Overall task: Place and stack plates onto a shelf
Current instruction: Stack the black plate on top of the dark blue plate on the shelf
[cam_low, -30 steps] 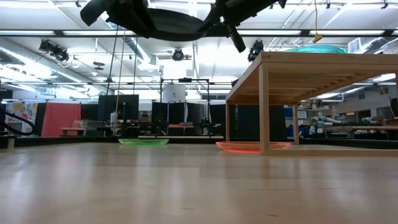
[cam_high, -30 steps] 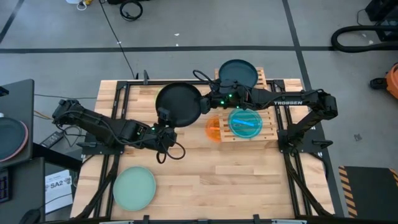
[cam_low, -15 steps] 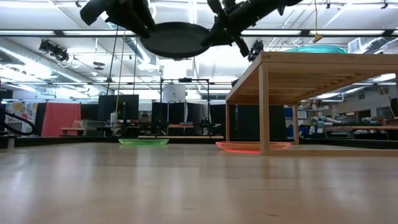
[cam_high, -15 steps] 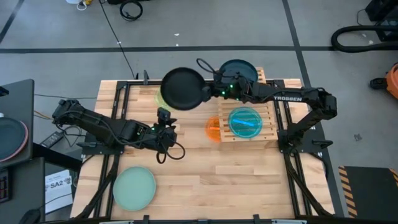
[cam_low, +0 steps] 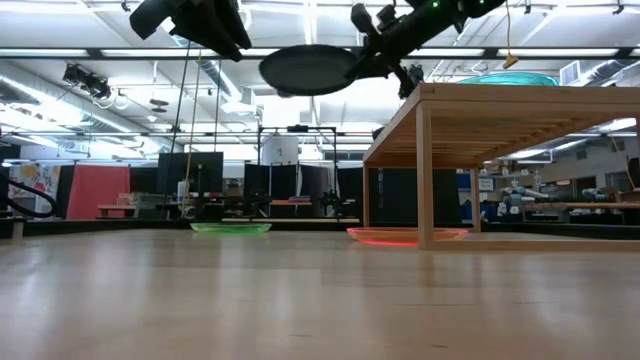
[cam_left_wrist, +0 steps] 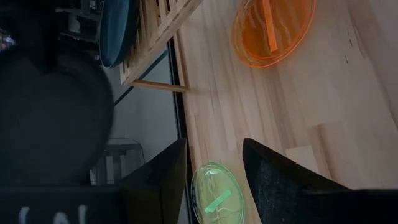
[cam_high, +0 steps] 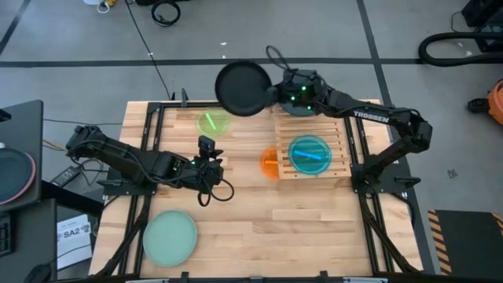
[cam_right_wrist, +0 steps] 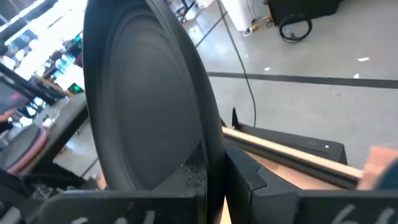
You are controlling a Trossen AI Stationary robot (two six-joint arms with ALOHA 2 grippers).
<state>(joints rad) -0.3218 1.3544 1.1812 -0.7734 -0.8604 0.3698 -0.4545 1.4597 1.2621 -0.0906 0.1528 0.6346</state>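
A wooden table holds a slatted shelf near its right rear. The right gripper is clenched on the rim of a black plate, held in the air just left of the shelf's rear end, past the table's back edge. A teal plate, partly hidden by the right arm, and a cyan plate lie on the shelf. An orange plate pokes out from under the shelf's left side. A green plate lies further left, a mint plate at the table's front left. The left gripper, released and empty, sits well left of the shelf, near the green plate.
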